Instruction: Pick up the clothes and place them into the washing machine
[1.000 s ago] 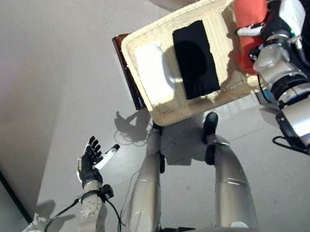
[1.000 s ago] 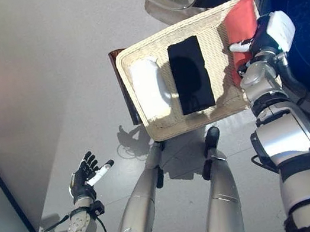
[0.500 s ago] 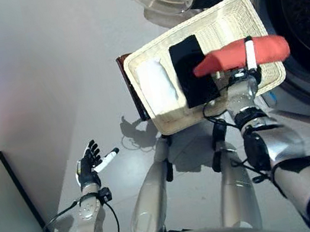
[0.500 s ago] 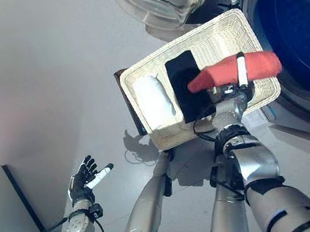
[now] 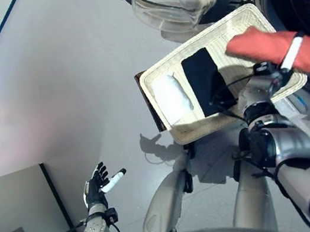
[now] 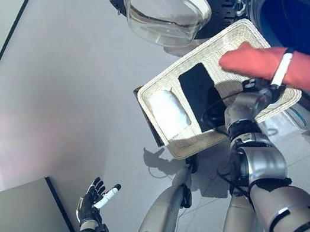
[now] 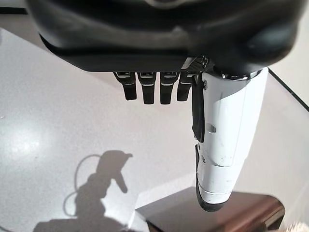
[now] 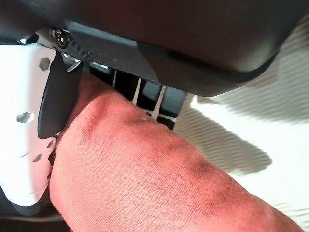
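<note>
The right hand (image 6: 262,92) is clamped on the rolled red cloth (image 5: 280,50), lifted over the wicker basket (image 5: 172,131) beside the washing machine drum (image 6: 294,19). Keep the pinch firm (the roll overhangs both sides) and carry it right, through the opening. The left hand (image 5: 97,181) idles with fingers spread.

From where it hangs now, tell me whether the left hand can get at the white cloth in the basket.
Probably yes. The left hand hangs open low over the floor, well apart from the basket, where the white cloth lies. Nothing blocks the way; the gap looks short enough to reach across.
</note>
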Controlling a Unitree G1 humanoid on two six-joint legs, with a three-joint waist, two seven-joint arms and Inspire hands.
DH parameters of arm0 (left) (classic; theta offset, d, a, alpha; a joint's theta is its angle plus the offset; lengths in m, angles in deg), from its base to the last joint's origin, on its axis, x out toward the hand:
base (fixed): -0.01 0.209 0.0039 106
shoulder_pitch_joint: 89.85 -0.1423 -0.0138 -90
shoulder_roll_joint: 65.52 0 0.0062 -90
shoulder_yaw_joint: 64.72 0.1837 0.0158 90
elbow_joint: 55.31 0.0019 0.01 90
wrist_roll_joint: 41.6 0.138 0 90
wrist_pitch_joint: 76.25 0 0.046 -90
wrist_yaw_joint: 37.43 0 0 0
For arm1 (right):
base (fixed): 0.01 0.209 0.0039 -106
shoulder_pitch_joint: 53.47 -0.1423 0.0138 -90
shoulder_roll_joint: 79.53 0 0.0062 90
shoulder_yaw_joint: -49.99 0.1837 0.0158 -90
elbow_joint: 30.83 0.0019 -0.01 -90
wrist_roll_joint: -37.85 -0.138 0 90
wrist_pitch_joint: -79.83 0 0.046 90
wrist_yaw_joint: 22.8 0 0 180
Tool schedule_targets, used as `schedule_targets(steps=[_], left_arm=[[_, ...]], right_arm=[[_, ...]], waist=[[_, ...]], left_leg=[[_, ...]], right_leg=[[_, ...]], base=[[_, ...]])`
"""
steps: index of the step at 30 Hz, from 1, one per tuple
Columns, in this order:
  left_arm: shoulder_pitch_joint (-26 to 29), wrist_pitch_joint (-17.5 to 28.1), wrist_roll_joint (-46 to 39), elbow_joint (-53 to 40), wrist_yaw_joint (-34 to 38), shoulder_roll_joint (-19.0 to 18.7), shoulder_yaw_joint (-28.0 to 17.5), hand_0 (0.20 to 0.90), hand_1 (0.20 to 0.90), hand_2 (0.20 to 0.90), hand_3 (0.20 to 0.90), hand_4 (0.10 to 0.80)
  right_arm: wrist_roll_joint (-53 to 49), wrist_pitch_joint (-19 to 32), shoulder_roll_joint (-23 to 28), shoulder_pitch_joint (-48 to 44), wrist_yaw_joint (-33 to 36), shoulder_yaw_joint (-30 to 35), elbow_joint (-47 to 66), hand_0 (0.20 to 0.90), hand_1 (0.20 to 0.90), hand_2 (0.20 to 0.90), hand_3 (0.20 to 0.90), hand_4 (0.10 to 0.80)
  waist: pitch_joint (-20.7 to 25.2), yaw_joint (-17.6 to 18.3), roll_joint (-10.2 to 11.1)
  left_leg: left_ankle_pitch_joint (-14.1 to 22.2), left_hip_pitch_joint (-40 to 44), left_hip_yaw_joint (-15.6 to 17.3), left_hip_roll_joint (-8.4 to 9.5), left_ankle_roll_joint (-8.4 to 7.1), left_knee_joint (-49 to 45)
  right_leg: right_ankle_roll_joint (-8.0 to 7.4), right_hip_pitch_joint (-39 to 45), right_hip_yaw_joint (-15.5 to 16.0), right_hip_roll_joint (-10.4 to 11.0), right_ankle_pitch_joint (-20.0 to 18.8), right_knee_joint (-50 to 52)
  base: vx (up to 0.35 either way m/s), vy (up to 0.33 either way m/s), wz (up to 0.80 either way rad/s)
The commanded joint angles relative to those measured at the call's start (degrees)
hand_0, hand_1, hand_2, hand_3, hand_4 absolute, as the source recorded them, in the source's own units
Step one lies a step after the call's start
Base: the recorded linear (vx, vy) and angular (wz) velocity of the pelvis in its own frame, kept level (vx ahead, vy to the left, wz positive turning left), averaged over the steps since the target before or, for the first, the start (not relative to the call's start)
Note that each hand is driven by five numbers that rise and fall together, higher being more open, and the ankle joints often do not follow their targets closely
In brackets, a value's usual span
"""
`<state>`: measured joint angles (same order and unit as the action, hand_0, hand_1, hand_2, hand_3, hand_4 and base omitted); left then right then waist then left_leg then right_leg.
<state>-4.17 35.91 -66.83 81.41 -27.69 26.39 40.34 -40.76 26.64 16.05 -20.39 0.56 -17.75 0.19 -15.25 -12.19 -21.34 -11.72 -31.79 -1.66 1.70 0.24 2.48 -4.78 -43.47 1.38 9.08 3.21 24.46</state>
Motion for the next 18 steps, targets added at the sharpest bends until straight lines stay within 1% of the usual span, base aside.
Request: schedule_targets(steps=[1, 2, 3, 5, 7, 8, 10, 11, 12, 13, 14, 18], left_arm=[[1.6, 3.3, -1.3, -0.2, 1.0, -2.9, 0.0, 0.900, 0.900, 0.900, 0.900, 0.800], [1.7, 3.3, -1.3, -0.3, 1.1, -2.7, 0.0, 0.900, 0.900, 0.900, 0.900, 0.800], [1.6, 3.4, -1.4, -0.7, 1.1, -3.1, -0.3, 0.900, 0.900, 0.900, 0.900, 0.800], [1.6, 3.1, -2.0, -2.0, 0.9, -3.3, -0.7, 0.900, 0.900, 0.900, 0.900, 0.800], [1.3, 2.5, -3.8, -0.9, 0.2, -3.1, -0.8, 0.900, 0.900, 0.900, 0.900, 0.800], [1.4, 2.2, -5.6, 0.5, -0.2, -2.7, -1.3, 0.900, 0.900, 0.900, 0.900, 0.800], [1.6, 2.8, -7.4, 0.7, -0.5, -2.1, -1.8, 0.900, 0.900, 0.900, 0.900, 0.800], [1.5, 3.0, -7.5, 0.8, -0.7, -2.0, -2.0, 0.900, 0.900, 0.900, 0.900, 0.800], [1.3, 3.1, -7.3, 0.8, -0.8, -1.9, -1.8, 0.900, 0.900, 0.900, 0.900, 0.800], [1.3, 3.1, -7.3, 0.8, -0.8, -1.9, -1.8, 0.900, 0.900, 0.900, 0.900, 0.800], [1.3, 3.0, -7.0, 1.1, -0.7, -1.7, -1.8, 0.900, 0.900, 0.900, 0.900, 0.800], [1.2, 2.7, -6.5, 1.9, -0.7, -1.5, -1.6, 0.900, 0.900, 0.900, 0.900, 0.800]], right_arm=[[13.2, 8.5, 14.7, -9.8, 2.8, -8.2, 13.9, 0.200, 0.200, 0.200, 0.200, 0.300], [13.9, 8.5, 14.7, -10.1, 3.7, -8.5, 14.2, 0.900, 0.900, 0.900, 0.900, 0.800], [14.6, 8.6, 16.3, -11.0, 3.3, -10.0, 16.4, 0.900, 0.900, 0.900, 0.900, 0.800], [16.1, 8.4, 17.1, -11.3, 3.4, -12.9, 17.5, 0.900, 0.900, 0.900, 0.900, 0.800], [16.7, 7.1, 16.2, -11.6, 3.8, -14.6, 16.0, 0.900, 0.900, 0.900, 0.900, 0.800], [16.4, 6.2, 15.8, -12.1, 3.5, -15.3, 14.3, 0.900, 0.900, 0.900, 0.900, 0.800], [15.6, 5.1, 14.0, -12.4, 2.6, -15.4, 12.2, 0.900, 0.900, 0.900, 0.900, 0.800], [14.7, 3.6, 13.3, -12.1, 1.5, -15.3, 9.2, 0.900, 0.900, 0.900, 0.900, 0.800], [13.9, 2.7, 13.0, -11.8, 0.8, -15.1, 6.9, 0.900, 0.900, 0.900, 0.900, 0.800], [13.5, 2.7, 13.1, -12.0, 0.3, -15.2, 6.6, 0.900, 0.900, 0.900, 0.900, 0.800], [12.8, 1.7, 12.1, -11.3, -0.4, -14.8, 4.2, 0.900, 0.900, 0.900, 0.900, 0.800], [11.3, 0.9, 10.9, -10.2, -1.7, -14.4, 1.3, 0.900, 0.900, 0.900, 0.900, 0.800]], waist=[[1.0, 0.3, -0.1], [0.9, 0.3, -0.2], [1.1, 0.3, -0.1], [0.9, 0.6, -0.4], [1.2, 1.0, -0.3], [1.4, 1.0, -0.3], [1.4, 1.2, -0.7], [1.7, 1.2, -0.9], [2.0, 1.1, -1.1], [1.9, 1.2, -1.1], [2.1, 1.1, -1.3], [2.5, 1.1, -1.5]], left_leg=[[8.5, 1.2, 0.9, 1.94, -3.47, -4.9], [7.9, 0.9, 1.1, 1.93, -3.45, -4.8], [8.3, 1.3, 1.2, 1.89, -3.48, -4.5], [7.5, 1.5, 1.7, 1.79, -3.55, -3.8], [7.5, 1.9, 2.2, 1.78, -3.57, -3.5], [8.1, 2.4, 2.5, 1.83, -3.55, -3.5], [7.8, 2.4, 2.8, 1.89, -3.43, -3.7], [8.0, 2.4, 2.8, 1.90, -3.34, -3.9], [8.7, 2.8, 2.7, 1.88, -3.34, -4.0], [8.2, 2.5, 2.8, 1.88, -3.35, -4.1], [8.2, 2.6, 2.8, 1.88, -3.36, -4.2], [8.2, 2.6, 2.6, 1.91, -3.36, -4.1]], right_leg=[[-1.41, 8.7, -1.5, 0.4, -6.1, -15.4], [-1.38, 8.4, -1.7, 0.4, -6.7, -15.5], [-1.47, 8.3, -1.8, 0.4, -6.2, -15.2], [-1.44, 7.4, -2.6, 0.2, -6.8, -14.9], [-1.35, 7.4, -2.9, 0.0, -7.0, -15.0], [-1.33, 7.7, -3.1, -0.1, -6.4, -14.8], [-1.15, 7.6, -3.4, -0.1, -7.1, -15.0], [-1.04, 7.6, -3.6, -0.2, -7.2, -15.1], [-1.02, 7.9, -3.6, -0.1, -6.4, -14.8], [-0.98, 7.8, -3.6, -0.1, -7.0, -14.9], [-0.90, 7.9, -3.6, -0.1, -6.9, -15.0], [-0.75, 8.1, -3.2, 0.0, -6.9, -15.1]], base=[[-0.004, 0.038, -0.21], [0.001, 0.031, -0.20], [-0.039, 0.001, -0.22], [-0.016, 0.007, -0.16], [0.029, 0.025, -0.08], [0.043, 0.030, -0.06], [0.000, 0.007, -0.08], [0.021, -0.011, -0.10], [0.015, -0.006, -0.10], [0.008, -0.010, -0.07], [-0.028, -0.009, -0.06], [0.003, -0.001, -0.02]])
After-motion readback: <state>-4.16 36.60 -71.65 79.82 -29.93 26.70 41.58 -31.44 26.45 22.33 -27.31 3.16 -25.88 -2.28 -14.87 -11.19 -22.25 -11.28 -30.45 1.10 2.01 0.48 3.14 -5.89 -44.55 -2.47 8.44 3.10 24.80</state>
